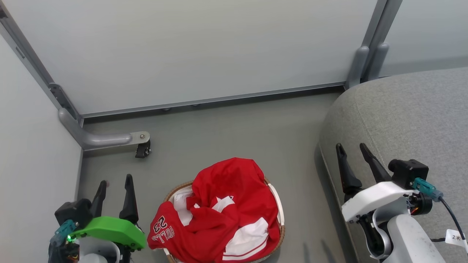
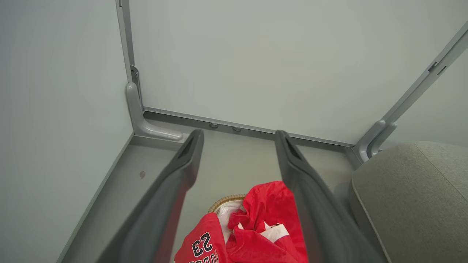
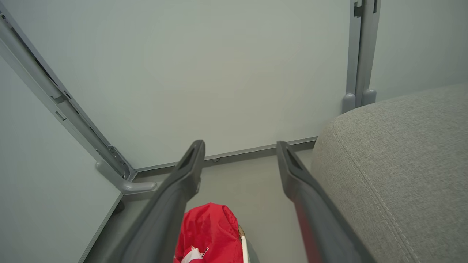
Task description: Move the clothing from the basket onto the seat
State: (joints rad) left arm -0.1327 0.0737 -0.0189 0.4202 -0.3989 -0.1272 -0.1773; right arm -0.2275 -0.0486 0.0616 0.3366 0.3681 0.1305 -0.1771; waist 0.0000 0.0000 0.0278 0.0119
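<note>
**Item 1. Clothing** (image 1: 226,204). Red jerseys with white panels, heaped in a loose mound in the basket and rising above its rim. One piece, numbered "23", spills over the rim on the robot's left. None has reached the seat, so the task looks to be at its start.

**Item 2. Basket** (image 1: 282,230). Brown woven rim, with a white liner (image 1: 181,204) showing beneath the red cloth. It stands on the floor (image 1: 237,128), well away from the floor's far edge under the wall panel (image 1: 182,47) and near the seat's side. It is roughly between the two arms, so probably either could reach it.

**Item 3. Seat** (image 1: 409,120). Large grey woven cushion with a rounded corner, along the floor's right edge. The part of its top in view is bare. It stands higher than the basket, so the clothing will likely need lifting clear of the rim before it is carried across.

**Item 4. Left gripper** (image 1: 116,179). Fingers spread apart, nothing between them. It hangs over the floor beside the basket's left side, touching neither rim nor cloth. It is the nearer of the two to the overhanging "23" jersey.

**Item 5. Right gripper** (image 1: 351,146). Fingers spread apart and empty. It is poised at the seat's near edge, well apart from the basket.

**Item 6. Surroundings.** A grey metal foot (image 1: 109,139) with a small dark caster (image 1: 143,149) sits at the floor's far left corner.
</note>
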